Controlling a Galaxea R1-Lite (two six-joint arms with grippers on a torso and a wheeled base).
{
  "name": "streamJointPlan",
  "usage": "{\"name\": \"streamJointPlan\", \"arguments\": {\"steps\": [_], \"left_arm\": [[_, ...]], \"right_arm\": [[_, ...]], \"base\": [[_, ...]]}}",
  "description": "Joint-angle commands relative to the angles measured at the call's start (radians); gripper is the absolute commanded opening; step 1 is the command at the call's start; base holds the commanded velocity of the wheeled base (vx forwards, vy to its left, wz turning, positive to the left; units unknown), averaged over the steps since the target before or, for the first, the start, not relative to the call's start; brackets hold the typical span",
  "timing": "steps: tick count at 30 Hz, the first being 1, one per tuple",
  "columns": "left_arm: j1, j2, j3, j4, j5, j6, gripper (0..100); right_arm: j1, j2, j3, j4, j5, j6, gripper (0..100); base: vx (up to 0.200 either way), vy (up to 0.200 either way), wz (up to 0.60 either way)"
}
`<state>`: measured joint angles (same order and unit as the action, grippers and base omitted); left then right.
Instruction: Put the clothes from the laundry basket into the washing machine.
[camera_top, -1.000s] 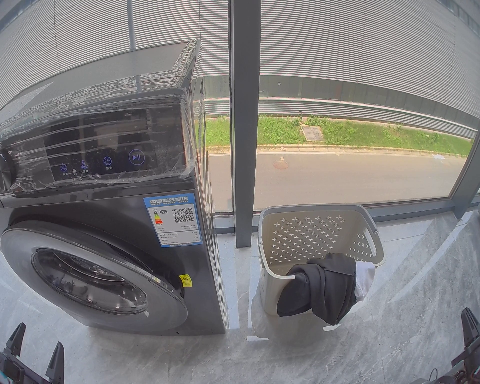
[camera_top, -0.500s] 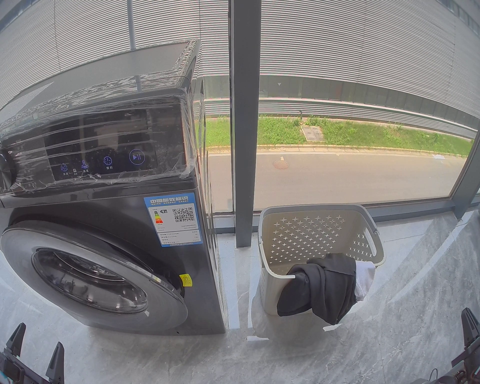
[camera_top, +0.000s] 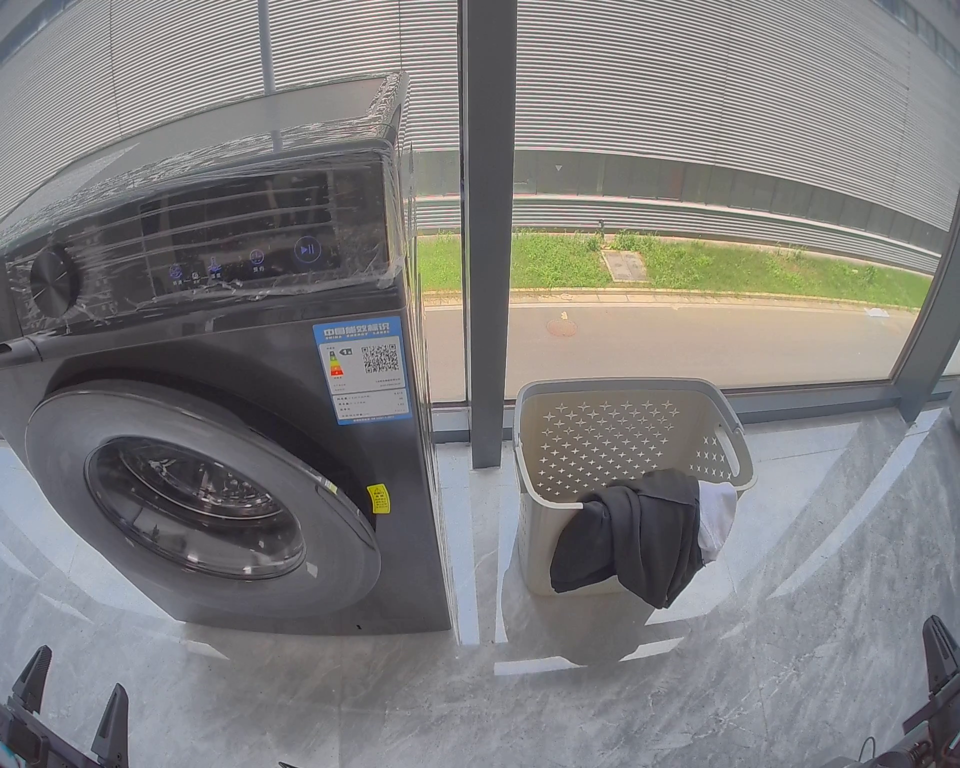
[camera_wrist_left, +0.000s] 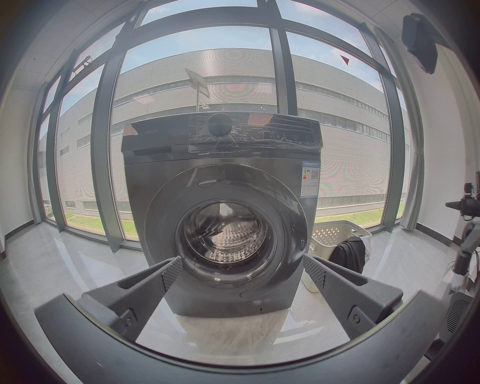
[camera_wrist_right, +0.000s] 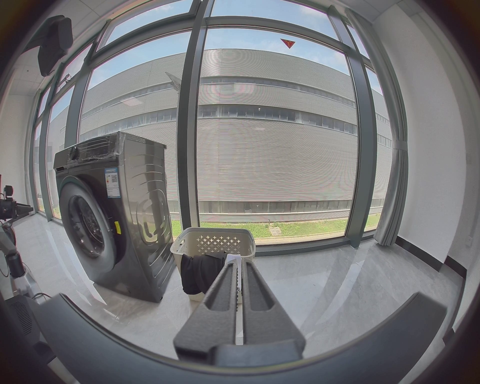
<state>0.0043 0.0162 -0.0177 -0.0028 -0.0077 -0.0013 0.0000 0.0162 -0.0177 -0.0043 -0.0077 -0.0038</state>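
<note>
Left tool (camera_wrist_left: 241, 272): jaws spread wide, empty, held low and facing the washing machine (camera_top: 300, 400). Right tool (camera_wrist_right: 239, 267): jaws pressed together, empty, lined up toward the laundry basket (camera_top: 533, 490). Both are well apart from their targets.

My read is that nothing is loaded yet. The round door (camera_top: 200, 510) is shut, so it has to open before any cloth moves. The left arm is the better placed for that. I can't tell the latch side from here, so check it before pulling.

Clothes: the dark garment (camera_top: 630, 540) is draped over the basket's near rim, half hanging outside. The white garment (camera_top: 717, 515) is tucked just beside it, on the right. The right tool needs to open first, then pinch the dark bunch at the rim fold. The basket looks light and may tip or slide on the glossy floor (camera_top: 600, 700) if dragged.

In the way: the window pillar (camera_top: 488, 230) stands behind the gap between machine and basket. The basket sits near the machine's right side, so an opened door could crowd the transfer path.
</note>
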Motion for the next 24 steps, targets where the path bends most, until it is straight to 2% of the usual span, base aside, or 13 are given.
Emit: {"name": "streamJointPlan", "arguments": {"steps": [1,3,15,24], "left_arm": [[0.0,-0.016,0.018,0.0,0.0,0.0,100],[-0.001,-0.016,0.018,0.0,0.002,0.0,100],[0.0,-0.016,0.018,0.0,0.002,0.0,100],[0.0,-0.016,0.018,0.0,0.002,0.0,100]], "right_arm": [[0.0,-0.013,0.018,0.0,0.0,-0.001,0],[0.0,-0.013,0.018,0.0,0.0,-0.001,0],[0.0,-0.013,0.018,0.0,0.0,-0.001,0],[0.0,-0.012,0.018,0.0,0.0,-0.001,0]], "base": [[-0.2,0.0,0.0],[-0.2,0.0,0.0],[0.0,0.0,0.0],[0.0,0.2,0.0]]}}
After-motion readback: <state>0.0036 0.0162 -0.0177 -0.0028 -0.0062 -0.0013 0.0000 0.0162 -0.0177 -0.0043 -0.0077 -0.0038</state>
